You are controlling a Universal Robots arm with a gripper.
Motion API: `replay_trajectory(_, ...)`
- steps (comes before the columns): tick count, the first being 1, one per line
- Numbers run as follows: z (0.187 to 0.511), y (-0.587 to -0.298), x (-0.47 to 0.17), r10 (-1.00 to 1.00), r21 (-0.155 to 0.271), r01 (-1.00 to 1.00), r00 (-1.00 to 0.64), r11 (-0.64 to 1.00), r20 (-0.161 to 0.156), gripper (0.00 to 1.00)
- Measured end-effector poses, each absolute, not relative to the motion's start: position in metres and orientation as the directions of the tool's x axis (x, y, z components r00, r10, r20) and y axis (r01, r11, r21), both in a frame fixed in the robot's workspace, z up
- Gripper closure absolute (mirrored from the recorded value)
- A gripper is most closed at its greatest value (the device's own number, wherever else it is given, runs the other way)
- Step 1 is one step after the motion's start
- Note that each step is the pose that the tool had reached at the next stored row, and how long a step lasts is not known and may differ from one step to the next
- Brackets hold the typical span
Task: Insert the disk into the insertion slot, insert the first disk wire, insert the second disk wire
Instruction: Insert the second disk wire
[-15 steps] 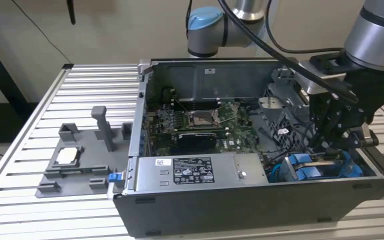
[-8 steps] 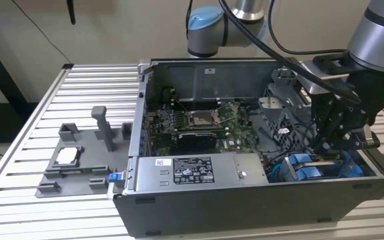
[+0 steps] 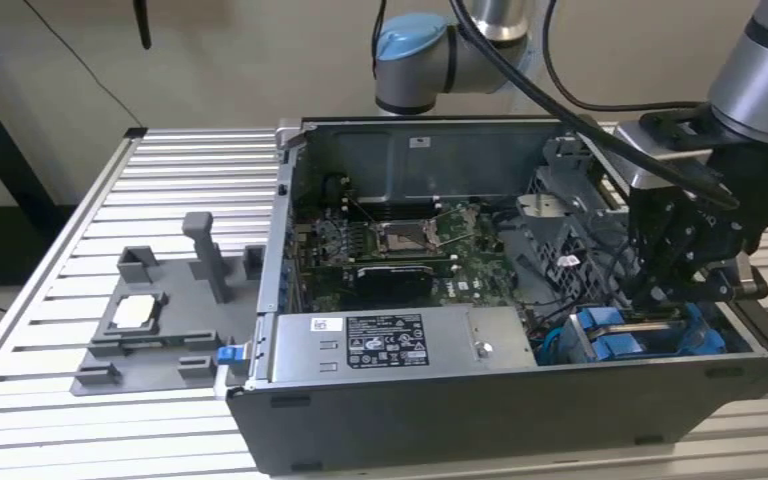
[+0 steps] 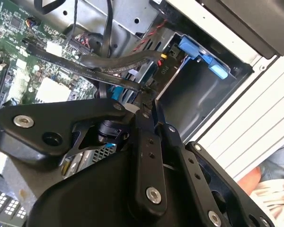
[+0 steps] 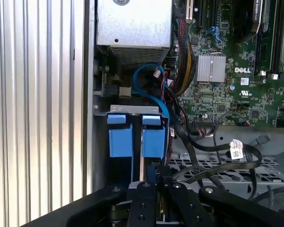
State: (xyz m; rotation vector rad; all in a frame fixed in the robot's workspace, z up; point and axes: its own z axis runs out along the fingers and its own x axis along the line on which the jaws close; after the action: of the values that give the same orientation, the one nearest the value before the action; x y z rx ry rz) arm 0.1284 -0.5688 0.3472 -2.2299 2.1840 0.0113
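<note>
Gripper (image 5: 151, 182) sits low inside the computer case (image 3: 491, 420), fingers apparently closed on the disk's (image 5: 141, 142) edge, lining it up with the insertion slot (image 4: 199, 90) beside the case wall.

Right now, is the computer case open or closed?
Open. In the exterior view the computer case has no side panel, baring the motherboard, with the gripper reaching inside.

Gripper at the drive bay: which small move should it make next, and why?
Probably a short, slow, straight descent into the insertion slot. The gripper sits just above the blue clips, roughly in line with the gap between them, and the black cables lie beside the bay, not across it.
</note>
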Motion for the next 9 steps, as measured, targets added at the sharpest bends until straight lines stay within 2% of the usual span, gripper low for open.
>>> replay_trajectory(9, 0.344, -0.5686, 0.131, -1.0, -0.002, -1.0, 0.0, 0.0, -0.02, 0.84)
